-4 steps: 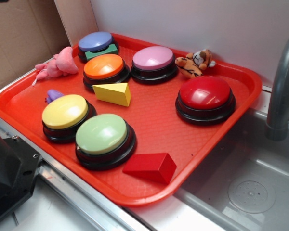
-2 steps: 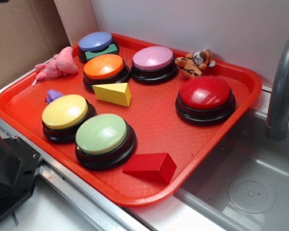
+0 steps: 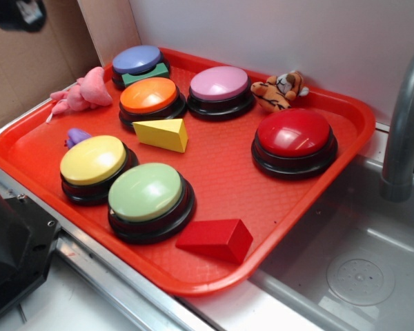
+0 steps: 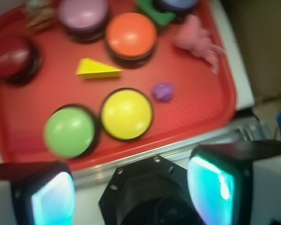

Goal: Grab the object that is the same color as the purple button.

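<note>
The object, a tiny bluish-purple rounded piece (image 3: 76, 136), lies on the red tray (image 3: 221, 172) just behind the yellow button (image 3: 93, 160). The wrist view shows the object (image 4: 163, 91) to the right of the yellow button (image 4: 127, 114). The purple button (image 3: 136, 60) stands in the tray's far left corner, and only its edge (image 4: 178, 3) shows at the top of the wrist view. My gripper (image 4: 131, 192) hangs high over the near side of the tray, off its front rim, open and holding nothing. In the exterior view a dark part of the gripper (image 3: 17, 14) shows at the top left.
Also on the tray are orange (image 3: 149, 95), lilac (image 3: 219, 83), red (image 3: 294, 132) and green (image 3: 146, 192) buttons. A pink plush (image 3: 83, 93), a tiger plush (image 3: 279, 89), a green block (image 3: 146, 74), a yellow wedge (image 3: 162, 134) and a red wedge (image 3: 216, 239) lie there too. A sink and faucet (image 3: 403, 117) are at the right.
A dark part of the gripper has come into the exterior view at the top left. Nothing on the tray has moved.
</note>
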Robot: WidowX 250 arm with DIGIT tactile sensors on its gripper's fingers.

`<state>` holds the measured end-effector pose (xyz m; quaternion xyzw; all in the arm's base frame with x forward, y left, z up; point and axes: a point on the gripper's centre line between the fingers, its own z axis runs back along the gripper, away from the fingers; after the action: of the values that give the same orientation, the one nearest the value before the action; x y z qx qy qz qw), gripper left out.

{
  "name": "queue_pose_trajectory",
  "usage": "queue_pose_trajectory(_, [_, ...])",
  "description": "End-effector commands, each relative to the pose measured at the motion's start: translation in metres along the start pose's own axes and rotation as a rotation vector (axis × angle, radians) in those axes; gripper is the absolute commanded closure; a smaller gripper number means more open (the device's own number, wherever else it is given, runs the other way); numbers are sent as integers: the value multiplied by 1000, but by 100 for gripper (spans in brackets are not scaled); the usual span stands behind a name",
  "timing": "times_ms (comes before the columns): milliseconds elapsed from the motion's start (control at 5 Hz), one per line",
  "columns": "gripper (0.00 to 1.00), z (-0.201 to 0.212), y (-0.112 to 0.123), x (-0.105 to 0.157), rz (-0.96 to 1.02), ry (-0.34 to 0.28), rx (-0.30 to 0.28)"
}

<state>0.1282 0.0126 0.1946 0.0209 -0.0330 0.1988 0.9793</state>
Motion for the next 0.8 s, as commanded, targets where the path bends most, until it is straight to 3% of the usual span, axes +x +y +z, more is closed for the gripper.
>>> queue_pose_trajectory(0, [0, -46, 38, 24, 393, -17, 61])
queue_pose_trajectory(200, [0, -65, 45, 30, 498, -33, 82])
queue_pose_trajectory(600, [0, -109, 53, 37, 669, -126, 132])
